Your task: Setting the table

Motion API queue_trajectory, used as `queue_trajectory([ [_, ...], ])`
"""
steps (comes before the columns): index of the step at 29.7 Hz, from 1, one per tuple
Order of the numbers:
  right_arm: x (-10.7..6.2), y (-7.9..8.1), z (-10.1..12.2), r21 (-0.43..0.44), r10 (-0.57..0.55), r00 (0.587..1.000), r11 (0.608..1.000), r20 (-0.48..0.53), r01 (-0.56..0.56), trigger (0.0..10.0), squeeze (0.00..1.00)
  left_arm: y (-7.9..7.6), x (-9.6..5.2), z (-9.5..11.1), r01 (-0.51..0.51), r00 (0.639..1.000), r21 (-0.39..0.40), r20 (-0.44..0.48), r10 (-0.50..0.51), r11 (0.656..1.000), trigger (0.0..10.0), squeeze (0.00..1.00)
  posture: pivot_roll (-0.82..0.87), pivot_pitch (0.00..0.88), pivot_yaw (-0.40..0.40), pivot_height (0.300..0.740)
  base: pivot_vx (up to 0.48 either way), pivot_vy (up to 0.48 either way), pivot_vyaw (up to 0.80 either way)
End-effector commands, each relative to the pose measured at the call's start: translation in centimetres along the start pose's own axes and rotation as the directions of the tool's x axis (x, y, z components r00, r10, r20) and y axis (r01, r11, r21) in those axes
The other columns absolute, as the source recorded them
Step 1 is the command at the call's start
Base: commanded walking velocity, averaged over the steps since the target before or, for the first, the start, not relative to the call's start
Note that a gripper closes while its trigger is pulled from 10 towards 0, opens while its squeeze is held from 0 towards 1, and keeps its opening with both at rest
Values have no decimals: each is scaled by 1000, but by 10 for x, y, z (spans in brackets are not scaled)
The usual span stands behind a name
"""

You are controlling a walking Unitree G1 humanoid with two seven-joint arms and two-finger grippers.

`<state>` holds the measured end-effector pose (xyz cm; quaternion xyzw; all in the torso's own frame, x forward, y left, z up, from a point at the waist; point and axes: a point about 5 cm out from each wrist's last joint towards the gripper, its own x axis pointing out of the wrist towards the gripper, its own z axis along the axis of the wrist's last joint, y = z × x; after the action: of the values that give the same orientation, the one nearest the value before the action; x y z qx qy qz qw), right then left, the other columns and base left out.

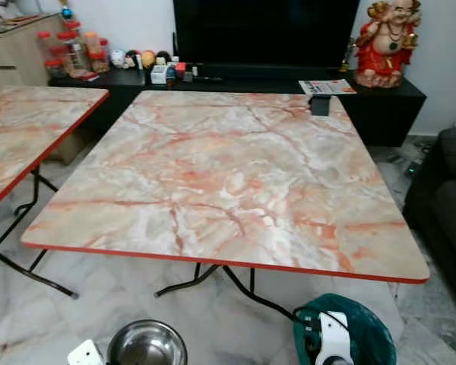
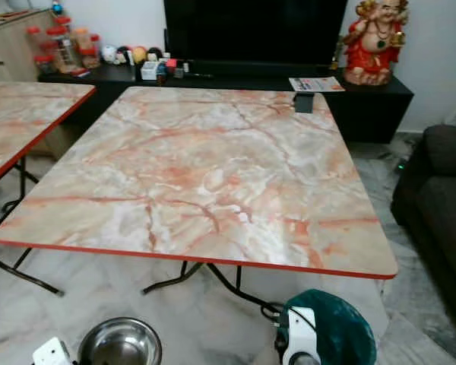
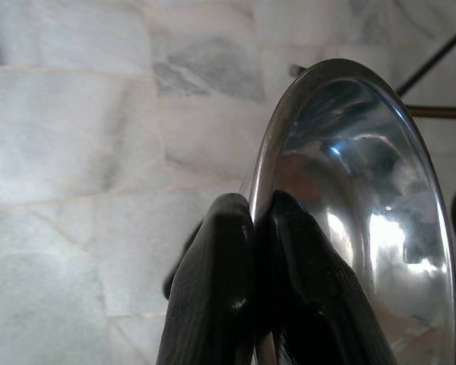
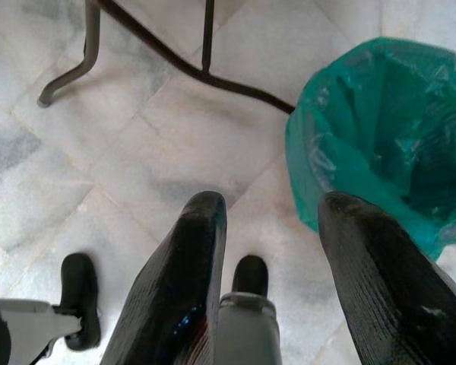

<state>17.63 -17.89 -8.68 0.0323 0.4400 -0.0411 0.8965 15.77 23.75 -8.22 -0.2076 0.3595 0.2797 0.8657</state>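
The left gripper [image 3: 251, 228] has its 2 black fingers pressed together on the rim of a steel bowl [image 3: 365, 220], one finger outside the rim and one inside. In the left eye view that bowl [image 1: 147, 344] sits at the bottom of the frame, left of centre, held low over the pale marble floor [image 1: 91, 266] and below the near edge of the table.

The right gripper [image 4: 270, 236] hangs with its fingers spread apart and nothing between them, above the floor tiles. Just beside it is a bin lined with a green bag [image 4: 387, 129], which shows at the bottom right of the left eye view.

The table [image 1: 235, 175] takes up the middle of the frame, with a pink marble-pattern top, a red edge and black folding legs. A small dark box [image 1: 319, 104] stands near its far right corner. A 2nd table [image 1: 23, 129] of the same kind is at the left edge. Behind, a black cabinet [image 1: 380, 106] carries a television [image 1: 262, 34], a red figurine [image 1: 387, 42] at upper right, and jars [image 1: 72, 49] at upper left. A dark sofa [image 1: 444, 205] is at the right edge.
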Motion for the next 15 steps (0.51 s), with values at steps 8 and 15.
queue_trajectory([
  [8, 1, -3, 7, 5, -10, 1000, 1000, 22, 10, 10000, 0, 19, -6, 3, -60, 990, -71, 123, 69, 996, 10000, 0, 48, 0, -11, 740, 0, 0, 0],
  [15, 2, -3, 9, -12, -3, 1000, 1000, 19, 3, 10000, 0, 61, -25, 10, -214, 912, -242, 298, 283, 946, 10000, 0, 106, 0, -29, 740, 0, 0, 0],
])
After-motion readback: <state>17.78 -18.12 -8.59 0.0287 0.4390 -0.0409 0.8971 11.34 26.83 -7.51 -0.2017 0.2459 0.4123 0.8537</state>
